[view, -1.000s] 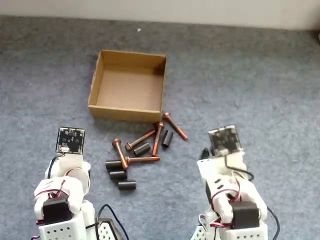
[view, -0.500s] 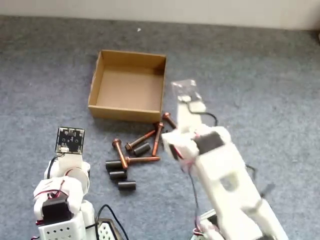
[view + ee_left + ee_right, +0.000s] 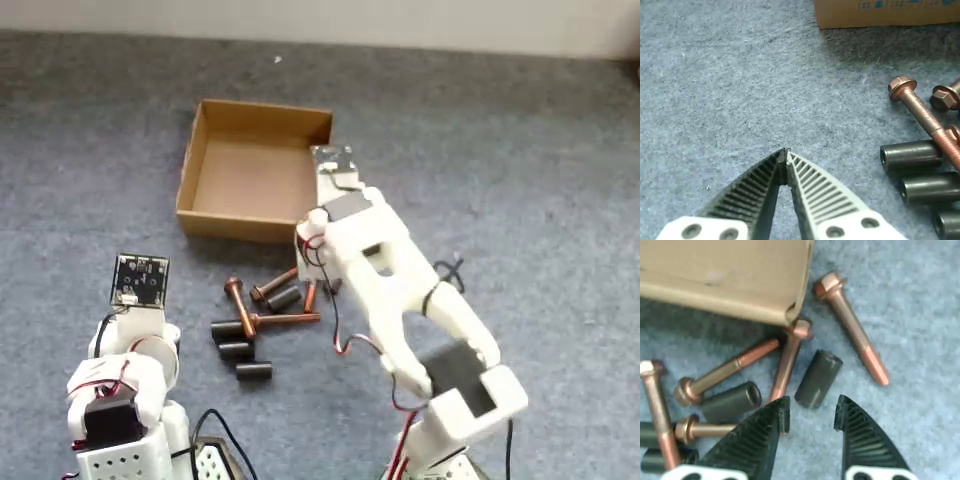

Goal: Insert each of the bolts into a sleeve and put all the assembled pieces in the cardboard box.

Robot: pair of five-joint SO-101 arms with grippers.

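Several copper bolts (image 3: 285, 320) and black sleeves (image 3: 236, 349) lie loose on the grey carpet in front of the cardboard box (image 3: 255, 170), which has nothing in it. My right arm (image 3: 385, 275) stretches over the pile by the box's near right corner. My right gripper (image 3: 811, 415) is open and hangs just above a loose sleeve (image 3: 818, 378), which lies ahead of the gap between the fingers. A bolt (image 3: 789, 360) lies beside that sleeve and another bolt (image 3: 852, 327) farther off. My left gripper (image 3: 786, 155) is shut on nothing, low over bare carpet, with a bolt (image 3: 925, 117) and sleeves (image 3: 910, 156) off to its side.
The left arm (image 3: 125, 370) is folded at the near left. The box wall (image 3: 725, 275) stands close behind the bolts. Open carpet spreads to the right and behind the box.
My right arm has unfolded, come down and swung forward and left over the bolts by the box. The left arm and the parts have not moved.
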